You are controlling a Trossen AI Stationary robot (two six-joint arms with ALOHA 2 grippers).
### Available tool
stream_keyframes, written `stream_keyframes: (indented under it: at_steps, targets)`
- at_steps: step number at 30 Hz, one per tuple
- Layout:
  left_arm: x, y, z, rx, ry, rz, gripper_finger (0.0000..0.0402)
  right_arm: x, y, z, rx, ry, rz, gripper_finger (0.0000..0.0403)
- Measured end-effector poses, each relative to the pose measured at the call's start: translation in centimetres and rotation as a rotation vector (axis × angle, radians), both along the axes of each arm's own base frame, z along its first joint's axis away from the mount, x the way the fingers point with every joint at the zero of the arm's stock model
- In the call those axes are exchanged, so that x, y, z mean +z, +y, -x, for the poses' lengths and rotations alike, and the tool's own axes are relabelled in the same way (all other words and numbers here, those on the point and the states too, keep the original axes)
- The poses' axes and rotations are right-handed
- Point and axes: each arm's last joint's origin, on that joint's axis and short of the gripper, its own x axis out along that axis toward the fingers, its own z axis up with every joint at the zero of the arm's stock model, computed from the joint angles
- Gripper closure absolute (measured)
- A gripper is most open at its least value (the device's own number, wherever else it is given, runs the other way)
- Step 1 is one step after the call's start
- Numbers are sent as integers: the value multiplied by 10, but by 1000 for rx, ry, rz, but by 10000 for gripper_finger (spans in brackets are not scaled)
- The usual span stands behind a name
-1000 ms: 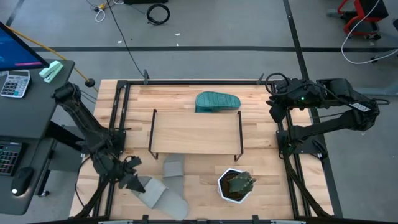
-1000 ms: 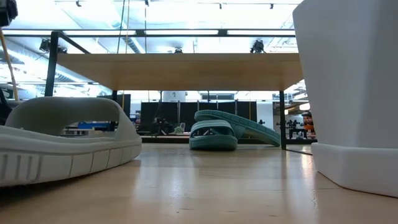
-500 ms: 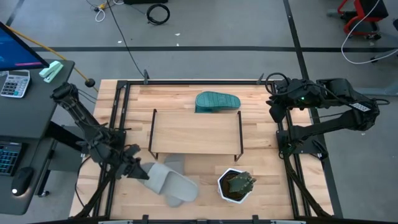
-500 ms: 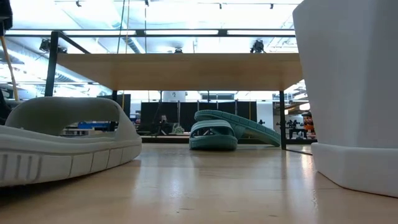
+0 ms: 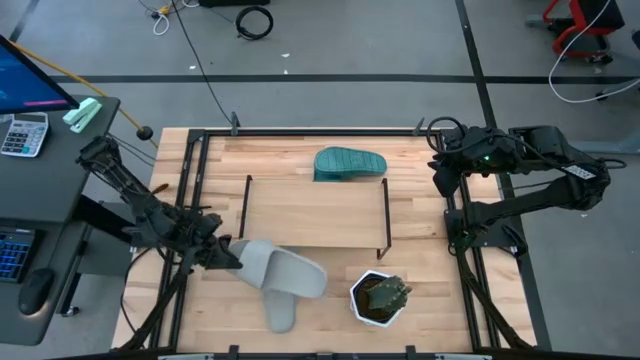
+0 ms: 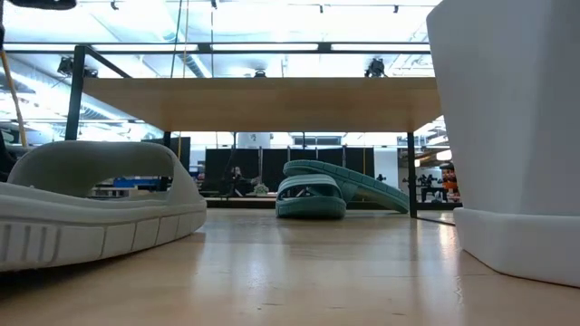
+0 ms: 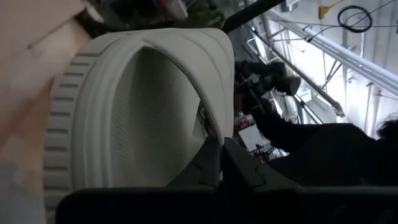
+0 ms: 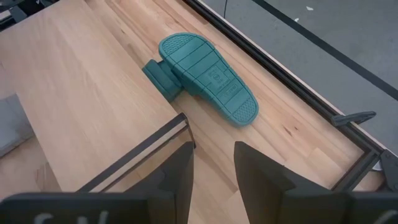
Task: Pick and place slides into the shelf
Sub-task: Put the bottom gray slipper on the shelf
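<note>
My left gripper is shut on a light grey slide, carried above the table's near left part, just in front of the shelf. A second grey slide lies sole-down on the table under it and fills the low view's left. Two teal slides lie stacked behind the shelf, the upper one sole-up. My right gripper is open, waiting above the shelf's far right corner. My left gripper pinches the grey slide between its two fingers at the strap's edge, at the end of the slide nearest the arm. The fingers come from the table's left. The slide is lifted clear and stretches away from the fingers toward the right, roughly level.
A white hexagonal pot with a plant stands near the table's near edge, right of the grey slides, and fills the low view's right. The shelf's black wire legs stand at its ends. A black frame borders the table.
My left gripper has risen and moved toward the far edge and a little right, toward the shelf, carrying the grey slide. The slide has swung from slanting toward the near edge to lying nearly along the shelf's front. The other grey slide has stayed put.
</note>
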Motion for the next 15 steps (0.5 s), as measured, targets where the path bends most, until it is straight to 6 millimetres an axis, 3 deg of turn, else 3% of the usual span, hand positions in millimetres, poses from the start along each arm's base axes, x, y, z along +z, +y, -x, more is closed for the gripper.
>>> stream_keyframes:
  at_steps: [5,15]
  targets:
    - [13,10,-2,47,-44,-38,395,0,0,0,0,-4,1,280]
    - [44,31,-9,17,39,-198,395,2,0,-2,1,-26,4,280]
